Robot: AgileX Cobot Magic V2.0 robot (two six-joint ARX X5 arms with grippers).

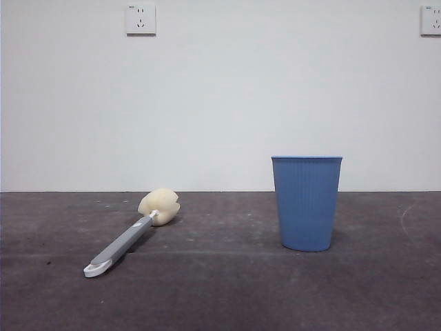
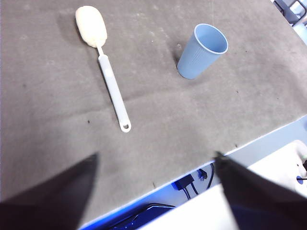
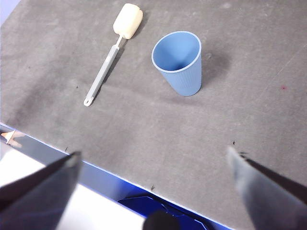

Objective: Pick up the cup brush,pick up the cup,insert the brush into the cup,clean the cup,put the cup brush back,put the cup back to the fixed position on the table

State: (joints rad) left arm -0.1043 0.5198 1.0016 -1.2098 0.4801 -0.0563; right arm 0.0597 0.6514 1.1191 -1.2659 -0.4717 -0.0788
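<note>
The cup brush [image 1: 131, 234] lies flat on the table [image 1: 220, 289] at the left, its cream sponge head toward the wall and its white-tipped grey handle toward the front edge. It also shows as the cup brush [image 2: 103, 62] and the cup brush [image 3: 111, 50] in the wrist views. The blue ribbed cup [image 1: 306, 201] stands upright and empty at the right, seen too as the cup [image 2: 201, 51] and the cup [image 3: 180, 62]. My left gripper [image 2: 153, 165] and my right gripper [image 3: 153, 160] both hang open high above the table's front edge, far from both things, holding nothing.
A white wall with two sockets [image 1: 140, 19] rises behind the table. The table's front edge [image 3: 110, 175] runs below both grippers, with blue-lit gear under it.
</note>
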